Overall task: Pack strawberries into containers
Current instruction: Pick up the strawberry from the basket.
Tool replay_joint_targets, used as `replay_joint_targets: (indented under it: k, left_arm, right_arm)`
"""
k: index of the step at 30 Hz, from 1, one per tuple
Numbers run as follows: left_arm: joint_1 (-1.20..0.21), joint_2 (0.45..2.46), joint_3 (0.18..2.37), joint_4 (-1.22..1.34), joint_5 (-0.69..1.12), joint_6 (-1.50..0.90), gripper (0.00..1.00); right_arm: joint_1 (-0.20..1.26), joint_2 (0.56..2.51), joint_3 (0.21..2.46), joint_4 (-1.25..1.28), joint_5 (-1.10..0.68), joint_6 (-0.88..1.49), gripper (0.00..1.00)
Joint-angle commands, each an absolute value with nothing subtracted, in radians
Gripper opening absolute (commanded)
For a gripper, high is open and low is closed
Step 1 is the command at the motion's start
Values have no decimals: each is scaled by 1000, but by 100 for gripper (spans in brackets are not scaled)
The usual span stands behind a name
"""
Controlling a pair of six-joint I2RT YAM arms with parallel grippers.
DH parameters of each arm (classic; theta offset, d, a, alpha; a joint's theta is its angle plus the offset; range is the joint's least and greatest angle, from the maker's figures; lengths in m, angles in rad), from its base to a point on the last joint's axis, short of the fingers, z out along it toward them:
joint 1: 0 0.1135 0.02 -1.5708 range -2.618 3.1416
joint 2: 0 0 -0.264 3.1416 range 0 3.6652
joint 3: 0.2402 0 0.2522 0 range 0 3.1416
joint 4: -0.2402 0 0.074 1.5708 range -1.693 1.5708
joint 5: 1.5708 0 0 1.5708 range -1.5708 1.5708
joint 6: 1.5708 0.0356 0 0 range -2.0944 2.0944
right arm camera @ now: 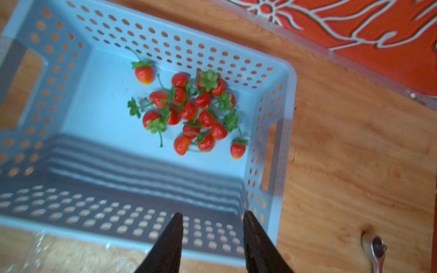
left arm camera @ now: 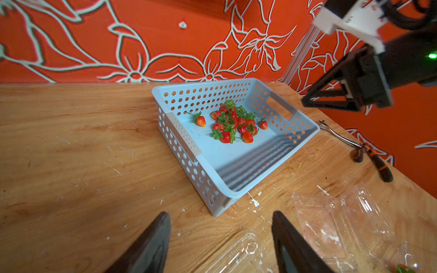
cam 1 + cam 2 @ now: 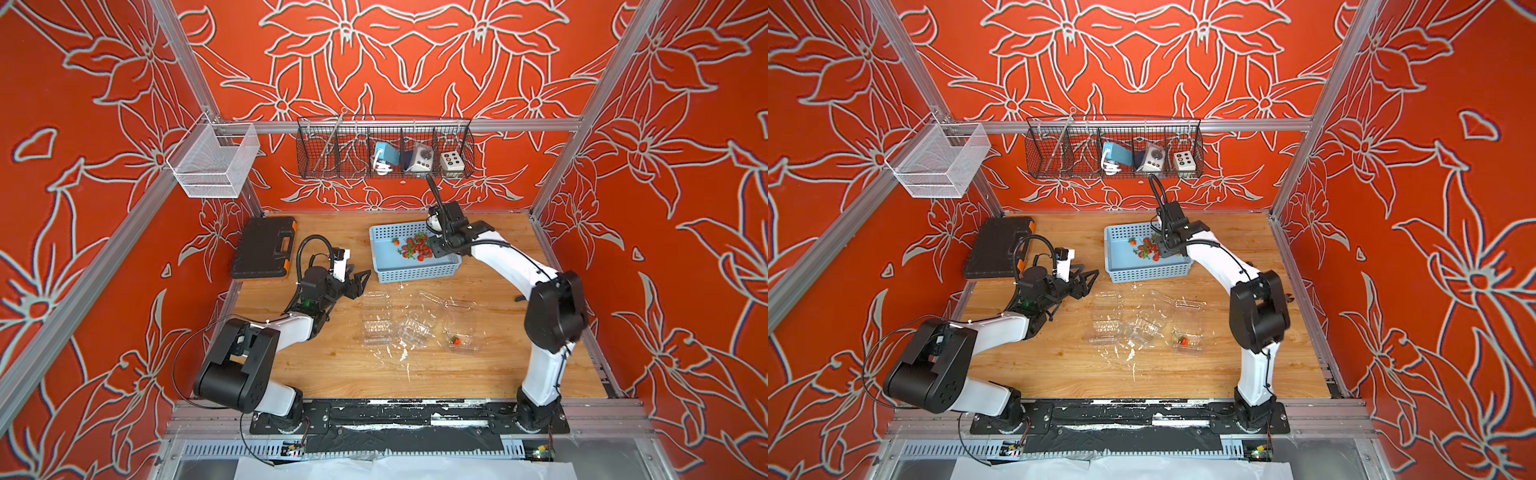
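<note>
Several strawberries (image 3: 415,247) (image 3: 1148,248) (image 2: 233,124) (image 1: 191,111) lie heaped in a light-blue perforated basket (image 3: 411,272) (image 3: 1148,272) (image 2: 189,165) (image 1: 118,224). My right gripper (image 3: 435,246) (image 3: 1161,249) (image 1: 212,214) hangs open and empty over the basket's right end, just short of the heap. Three clear containers (image 3: 376,328) (image 3: 415,330) (image 3: 461,332) lie open on the wood in front of the basket. The rightmost one holds a single strawberry (image 3: 456,340) (image 3: 1183,340). My left gripper (image 3: 358,283) (image 3: 1086,282) (image 2: 221,214) is open and empty, left of the basket.
A black tool case (image 3: 264,247) with orange latches lies at the back left. Pliers with orange grips (image 2: 369,151) lie on the table right of the basket. On the back wall hangs a black wire rack (image 3: 384,147), and on the left wall a white mesh basket (image 3: 214,160).
</note>
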State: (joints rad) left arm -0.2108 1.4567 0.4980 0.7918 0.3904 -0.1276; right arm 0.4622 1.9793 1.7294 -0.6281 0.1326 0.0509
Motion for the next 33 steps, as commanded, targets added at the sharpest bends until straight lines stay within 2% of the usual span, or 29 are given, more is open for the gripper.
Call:
replay_joint_targets:
  k: [1,7,13,27,33]
  left_arm:
    - [-216,1465,527,787,393,-106,67]
    - [-218,1468,530,785,393,-104,67]
    - [-218,1477,535,777,393,-100,67]
    - [-218,1486,540,775,396,-102,67]
    - [-222,1494,548,767,401,-98,68]
  right_arm:
    - [447,2097,1875,-751,195,-25,42]
    - [427,2279,2105,-843,205,-63,38]
    - [418,2378,2221,-884,189,-80,36]
    - [396,2478,2260,-860,195,-85,37]
    - [393,2539,2347,-868,180,-83,38]
